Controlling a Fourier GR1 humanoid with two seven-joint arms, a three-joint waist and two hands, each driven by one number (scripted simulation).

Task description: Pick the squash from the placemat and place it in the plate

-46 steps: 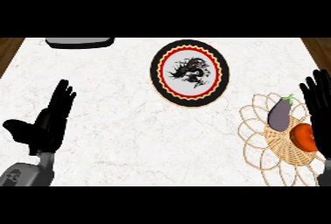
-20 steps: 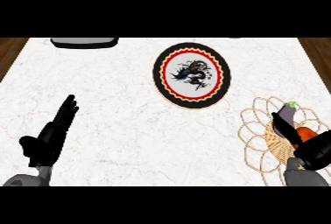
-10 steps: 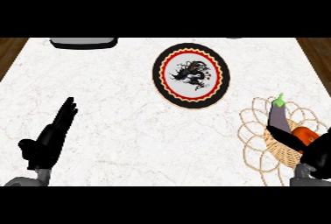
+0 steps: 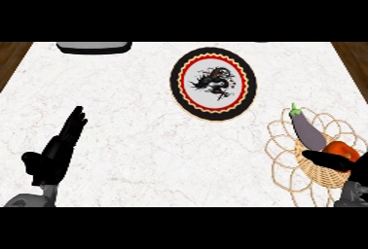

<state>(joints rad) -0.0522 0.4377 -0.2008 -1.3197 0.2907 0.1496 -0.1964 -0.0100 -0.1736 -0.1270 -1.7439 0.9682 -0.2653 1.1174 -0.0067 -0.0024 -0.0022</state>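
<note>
Right hand (image 4: pixel 332 161) cut off at edge, partly hiding orange squash (image 4: pixel 345 150)

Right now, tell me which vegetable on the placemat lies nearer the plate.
The purple eggplant: long, with a green stem pointing toward the plate. The orange vegetable sits nearer the front of the placemat, partly hidden behind the right hand.

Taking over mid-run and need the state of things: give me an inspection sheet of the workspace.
Surface: white marbled counter, wood at both sides.
Job's things: orange squash on the woven placemat; plate with dragon design holds nothing.
Clutter: purple eggplant on the placemat beside the squash.
Hands: right hand at the squash, grasp unclear; left hand open, resting at lower left.
Cables: nothing seen.
Surroundings: grey object at the far edge, cut off.
</note>
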